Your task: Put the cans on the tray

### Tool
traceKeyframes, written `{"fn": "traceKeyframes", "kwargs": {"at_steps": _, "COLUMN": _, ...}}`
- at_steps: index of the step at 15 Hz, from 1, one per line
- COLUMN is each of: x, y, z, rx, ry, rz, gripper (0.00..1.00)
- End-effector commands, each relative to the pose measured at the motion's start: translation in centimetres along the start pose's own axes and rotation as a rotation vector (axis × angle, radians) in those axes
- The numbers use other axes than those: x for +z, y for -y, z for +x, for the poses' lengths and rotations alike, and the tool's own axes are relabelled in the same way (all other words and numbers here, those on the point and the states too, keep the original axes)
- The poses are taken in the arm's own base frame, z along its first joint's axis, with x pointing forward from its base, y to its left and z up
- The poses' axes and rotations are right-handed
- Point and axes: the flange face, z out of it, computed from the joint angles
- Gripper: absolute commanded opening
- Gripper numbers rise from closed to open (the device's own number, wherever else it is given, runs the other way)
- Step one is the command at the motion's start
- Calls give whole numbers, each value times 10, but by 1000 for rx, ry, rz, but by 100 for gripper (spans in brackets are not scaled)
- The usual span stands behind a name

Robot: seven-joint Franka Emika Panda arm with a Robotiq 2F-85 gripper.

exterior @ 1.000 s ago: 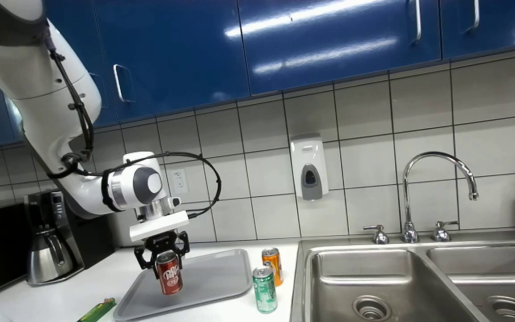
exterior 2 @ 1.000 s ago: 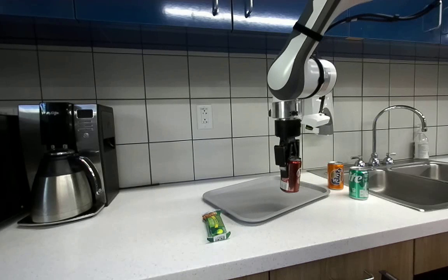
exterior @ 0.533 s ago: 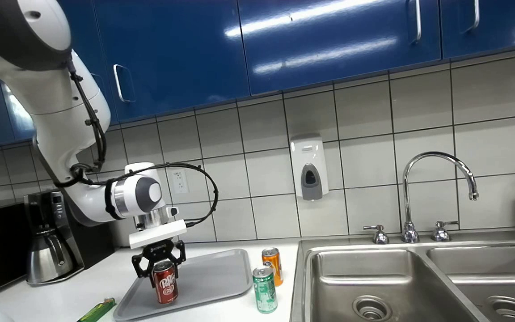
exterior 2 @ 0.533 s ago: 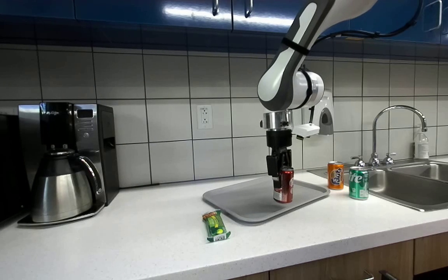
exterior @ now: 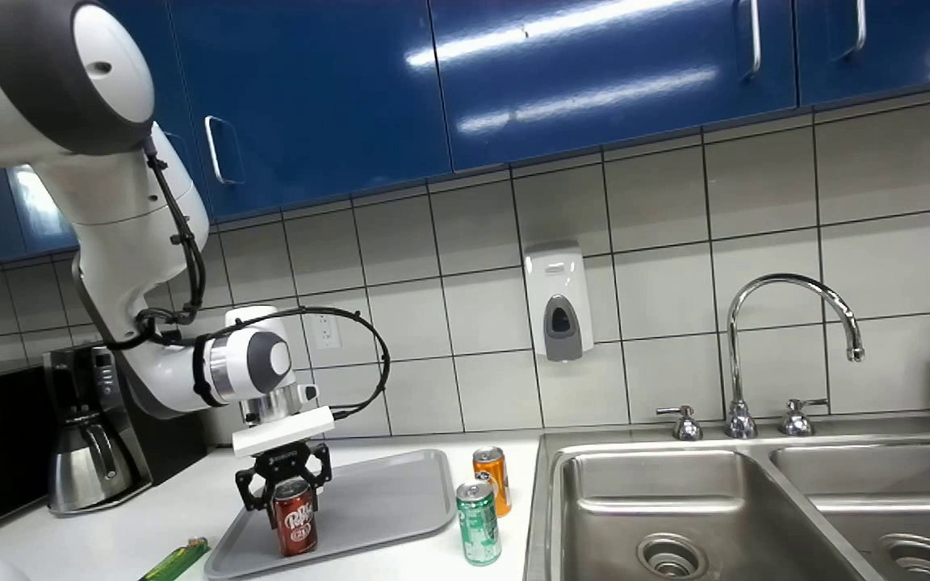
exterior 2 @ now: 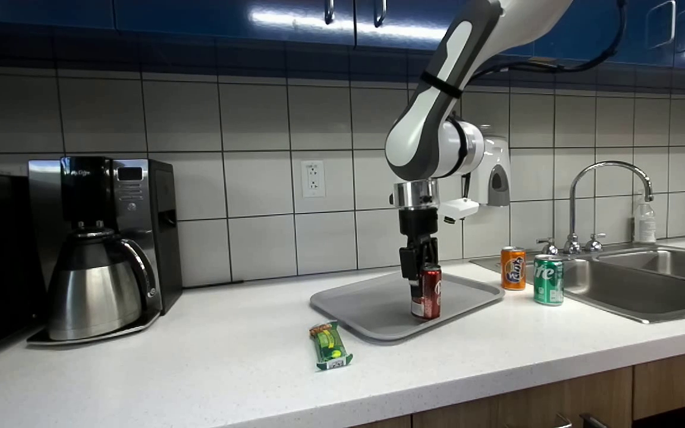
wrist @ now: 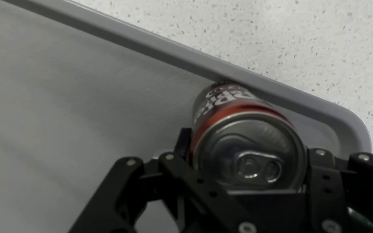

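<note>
My gripper (exterior: 295, 508) is shut on the dark red can (exterior: 298, 526), which it holds upright by its sides. The can shows in an exterior view (exterior 2: 431, 297) and the wrist view (wrist: 225, 100). Its base is over the grey tray (exterior: 392, 494), close to the long rim near a corner in the wrist view (wrist: 180, 55). I cannot tell whether the base touches the tray (exterior 2: 366, 306) or hangs just above it. The green can (exterior: 479, 524) and the orange can (exterior: 491, 472) stand upright on the counter beside the tray. Both also show in an exterior view.
A steel sink (exterior: 659, 500) with a faucet lies beyond the green and orange cans. A green wrapped snack bar (exterior 2: 330, 346) lies on the counter by the tray's edge. A coffee maker (exterior 2: 104, 249) stands at the far side. Blue cabinets (exterior: 312, 97) hang above.
My gripper has moved down and slightly toward the coffee maker side, carrying the dark red can down over the tray. The green and orange cans have not moved.
</note>
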Motion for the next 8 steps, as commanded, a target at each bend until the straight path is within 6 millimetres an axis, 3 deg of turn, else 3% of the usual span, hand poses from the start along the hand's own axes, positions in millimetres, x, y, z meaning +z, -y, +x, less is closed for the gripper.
{"fn": "traceKeyframes", "kwargs": {"at_steps": 1, "x": -3, "y": 0, "z": 11, "rx": 8, "ry": 16, "rz": -14, "gripper": 40}}
{"fn": "traceKeyframes", "kwargs": {"at_steps": 2, "x": -3, "y": 1, "z": 12, "rx": 8, "ry": 17, "rz": -15, "gripper": 40}}
{"fn": "traceKeyframes", "kwargs": {"at_steps": 3, "x": -2, "y": 0, "z": 12, "rx": 9, "ry": 18, "rz": -19, "gripper": 90}}
{"fn": "traceKeyframes", "kwargs": {"at_steps": 5, "x": -2, "y": 1, "z": 13, "rx": 10, "ry": 17, "rz": -25, "gripper": 98}}
{"fn": "traceKeyframes", "kwargs": {"at_steps": 8, "x": -5, "y": 1, "z": 13, "rx": 15, "ry": 12, "rz": -33, "gripper": 100}}
